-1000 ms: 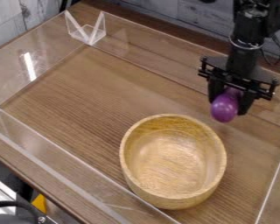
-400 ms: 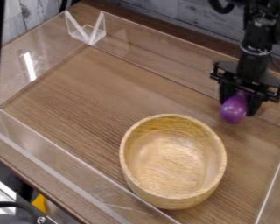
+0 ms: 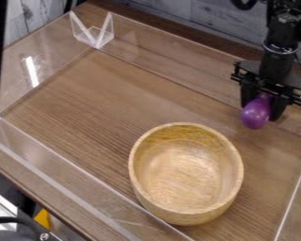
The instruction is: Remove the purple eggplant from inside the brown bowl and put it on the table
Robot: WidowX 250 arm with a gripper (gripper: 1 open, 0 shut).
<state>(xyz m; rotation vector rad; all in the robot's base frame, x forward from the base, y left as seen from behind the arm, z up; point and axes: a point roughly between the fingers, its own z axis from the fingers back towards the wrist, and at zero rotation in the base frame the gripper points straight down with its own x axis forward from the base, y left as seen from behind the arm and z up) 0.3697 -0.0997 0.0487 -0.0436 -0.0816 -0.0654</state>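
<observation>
**Eggplant out of the bowl, nearly set down**

Wood-grain boards make up the table, which is fenced by clear acrylic walls; a small clear stand is seen at the far left corner, and a grey wood-plank wall stands beyond it.

Only one camera view is given. Near the front, the brown bowl is seen empty, its pale inside bare. Well apart from it, toward the right rear edge, the gripper is pointed straight down from its black arm, and its jaws are pressed together on the purple eggplant, which is pinched by its upper part while the rounded end hangs below. The eggplant is held very low over the boards; whether it is already touching them cannot be told (the shadow beneath it is hidden by the fruit itself).

The removal from the bowl is judged done. What is left, as far as can be seen, is the last bit of lowering, the release, and the withdrawal of the arm.

Against the earliest frame, the gripper and eggplant have been carried a little further right in the picture, at about the same height. Against the frame just before, only a slight shift to the right is seen. The bowl has not been moved, and the grip has not changed.
</observation>
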